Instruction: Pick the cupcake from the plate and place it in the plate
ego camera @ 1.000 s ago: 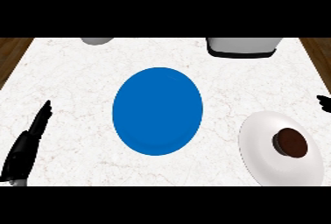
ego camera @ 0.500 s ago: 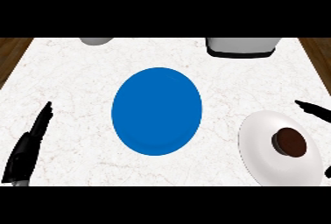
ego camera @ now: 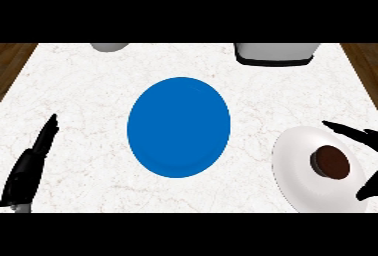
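The right hand (ego camera: 353, 134), fingers apart, flanks the cupcake (ego camera: 331, 162) on the white plate (ego camera: 295, 175) at the worktop's right edge. Closing off-centre could tip the cupcake or shove the plate. The left hand (ego camera: 29, 165) rests at the left edge, fingers straight and together.

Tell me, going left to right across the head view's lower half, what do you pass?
Left hand → blue plate → white plate → cupcake → right hand.
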Motion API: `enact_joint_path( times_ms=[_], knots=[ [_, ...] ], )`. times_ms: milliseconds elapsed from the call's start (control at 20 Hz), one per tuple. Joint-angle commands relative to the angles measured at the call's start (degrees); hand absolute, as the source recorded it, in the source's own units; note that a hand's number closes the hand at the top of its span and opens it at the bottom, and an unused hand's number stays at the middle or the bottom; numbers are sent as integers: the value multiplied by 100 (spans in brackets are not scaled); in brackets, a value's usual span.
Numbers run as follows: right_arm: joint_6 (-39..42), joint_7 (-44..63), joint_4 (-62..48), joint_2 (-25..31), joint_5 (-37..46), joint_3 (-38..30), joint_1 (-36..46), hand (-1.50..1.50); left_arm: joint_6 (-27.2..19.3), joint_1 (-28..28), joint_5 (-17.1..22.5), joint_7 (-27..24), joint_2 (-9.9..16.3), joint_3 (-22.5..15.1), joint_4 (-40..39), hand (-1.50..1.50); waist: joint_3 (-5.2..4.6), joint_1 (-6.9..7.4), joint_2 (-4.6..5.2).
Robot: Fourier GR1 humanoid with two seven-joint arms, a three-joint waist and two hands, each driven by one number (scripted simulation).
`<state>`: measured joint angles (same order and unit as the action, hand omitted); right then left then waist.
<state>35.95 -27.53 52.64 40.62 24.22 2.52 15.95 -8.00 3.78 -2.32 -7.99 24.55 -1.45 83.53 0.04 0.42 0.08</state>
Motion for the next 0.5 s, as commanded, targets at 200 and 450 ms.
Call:
enact_joint_path(
  times_ms=[200, 450],
  knots=[
    [25, -527, -647, -236, 486, 38, 221, -150, 265, 195, -173, 160, -189, 191, 327, 0, -2, -2, -6],
    [-288, -669, -1072, -521, 726, 109, 429, -150, 245, 355, -370, 113, -282, 290, 431, 0, -2, 9, -7]
  ],
)
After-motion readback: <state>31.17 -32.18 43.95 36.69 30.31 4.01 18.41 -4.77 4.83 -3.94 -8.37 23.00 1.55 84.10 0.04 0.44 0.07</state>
